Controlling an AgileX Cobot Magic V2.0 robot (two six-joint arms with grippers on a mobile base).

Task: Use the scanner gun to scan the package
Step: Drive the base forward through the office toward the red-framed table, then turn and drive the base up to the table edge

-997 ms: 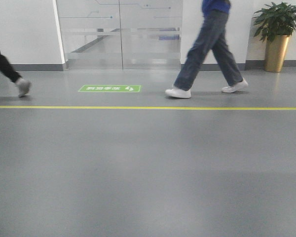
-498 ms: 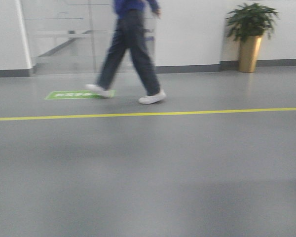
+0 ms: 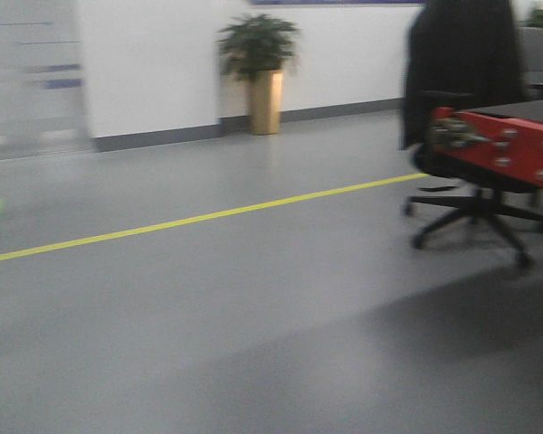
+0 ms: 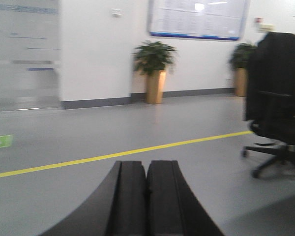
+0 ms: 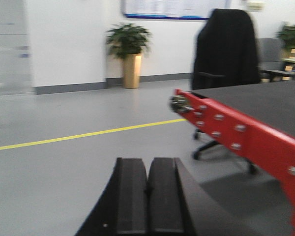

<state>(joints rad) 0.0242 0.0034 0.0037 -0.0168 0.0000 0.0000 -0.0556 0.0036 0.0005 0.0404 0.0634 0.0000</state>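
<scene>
The left gripper (image 4: 146, 196) and right gripper (image 5: 148, 201) both have their jaws pressed together on nothing, short of the red-sided conveyor table (image 5: 236, 132). Neither package nor scanner gun shows in any view; they may lie further along that table. The danger, I'd say: the right gripper clipping the table's near corner, or the robot nudging the jacket-draped office chair (image 3: 457, 90) just behind it — the views are all blurred.
</scene>
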